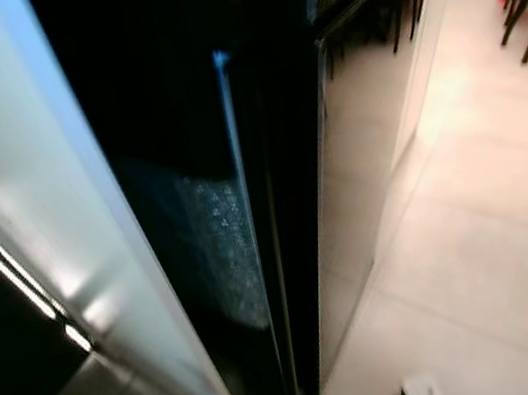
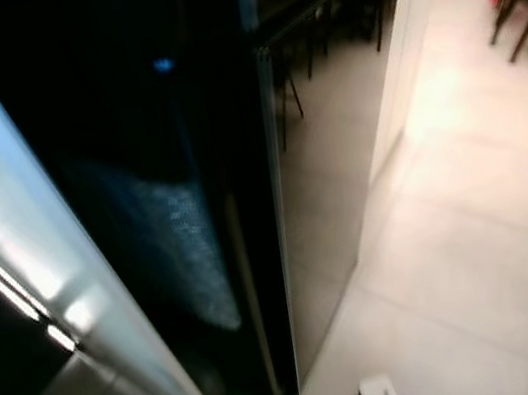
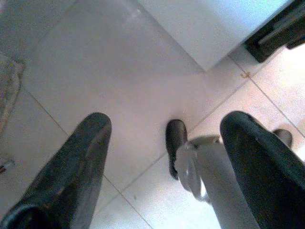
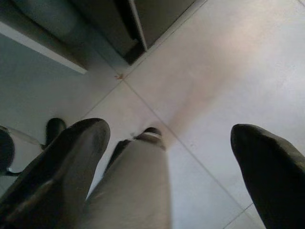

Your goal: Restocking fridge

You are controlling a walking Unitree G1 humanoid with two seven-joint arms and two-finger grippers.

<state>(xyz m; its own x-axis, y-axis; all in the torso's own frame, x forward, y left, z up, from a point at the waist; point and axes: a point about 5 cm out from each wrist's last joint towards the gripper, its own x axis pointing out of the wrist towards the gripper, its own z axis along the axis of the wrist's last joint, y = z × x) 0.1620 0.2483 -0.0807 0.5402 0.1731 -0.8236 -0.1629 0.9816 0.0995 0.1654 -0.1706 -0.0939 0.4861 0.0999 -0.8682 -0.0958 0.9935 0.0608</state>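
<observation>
**Door ajar by the fridge, both claws empty and low**

Fridge (image 1: 276,206) stands straight ahead, dark and glossy, with a separate pale door (image 1: 70,250) swung open at the robot's left. The left claw (image 3: 162,167) and right claw (image 4: 176,167) both hang spread open over the tiled floor (image 1: 476,253), holding nothing, so no item is ready to stock. The head views are blurred. One risk is that a leg or arm clips the door's edge, which stands very close.
</observation>
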